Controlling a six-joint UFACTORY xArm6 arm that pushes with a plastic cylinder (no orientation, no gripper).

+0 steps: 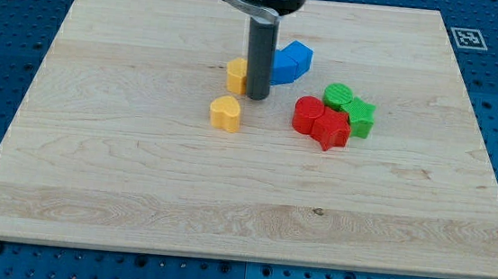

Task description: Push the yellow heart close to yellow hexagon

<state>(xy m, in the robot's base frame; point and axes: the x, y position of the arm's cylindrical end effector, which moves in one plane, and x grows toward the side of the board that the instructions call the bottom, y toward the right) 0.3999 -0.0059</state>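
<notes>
The yellow heart (225,113) lies on the wooden board a little left of the view's centre. The yellow hexagon (237,73) sits just above it, partly hidden behind my rod. My tip (256,97) rests on the board right beside the hexagon's right edge and up and to the right of the heart, a short gap away from the heart. The heart and the hexagon are close, with a narrow strip of board between them.
Blue blocks (290,62) sit right of the rod, touching one another. A red cluster (320,121) and green blocks (351,108) lie further right. The board's edge (239,258) meets a blue perforated table.
</notes>
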